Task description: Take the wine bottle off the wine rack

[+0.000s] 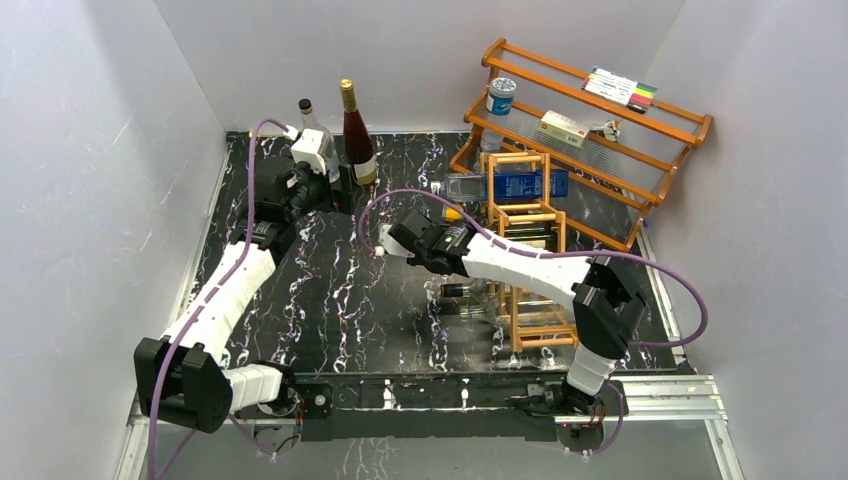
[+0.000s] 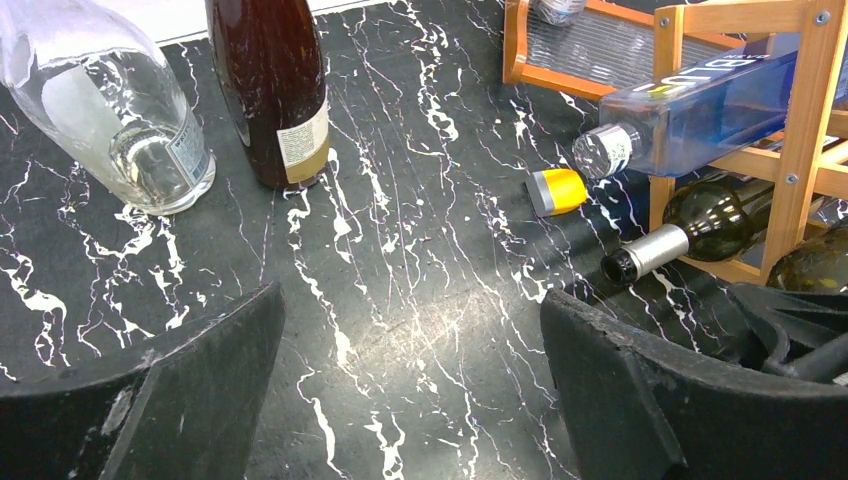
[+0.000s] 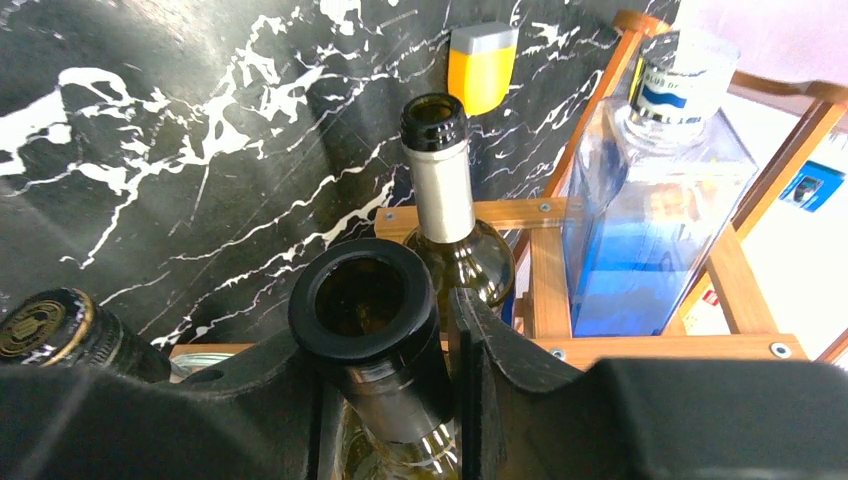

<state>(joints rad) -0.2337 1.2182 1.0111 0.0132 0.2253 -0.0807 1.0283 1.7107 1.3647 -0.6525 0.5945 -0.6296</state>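
Observation:
The wine rack (image 1: 520, 208) of thin orange-brown bars stands right of centre, with several bottles lying in its cells, necks pointing left. It also shows in the right wrist view (image 3: 548, 285) and the left wrist view (image 2: 800, 130). My right gripper (image 1: 437, 262) (image 3: 385, 350) is shut on the black-foiled neck of a green wine bottle (image 3: 372, 345) at the rack's open side; the bottle's body is hidden below. A silver-necked wine bottle (image 3: 445, 190) (image 2: 660, 245) lies just beyond it. My left gripper (image 1: 335, 190) (image 2: 410, 350) is open and empty above the black marble table.
A clear bottle (image 1: 310, 120) (image 2: 120, 110) and a dark red bottle (image 1: 357, 135) (image 2: 270, 90) stand at the back left. A blue square bottle (image 1: 510, 185) (image 3: 650, 200) lies in the rack. A yellow cap (image 1: 450, 212) (image 2: 557, 190) lies on the table. A two-tier shelf (image 1: 600, 110) stands behind.

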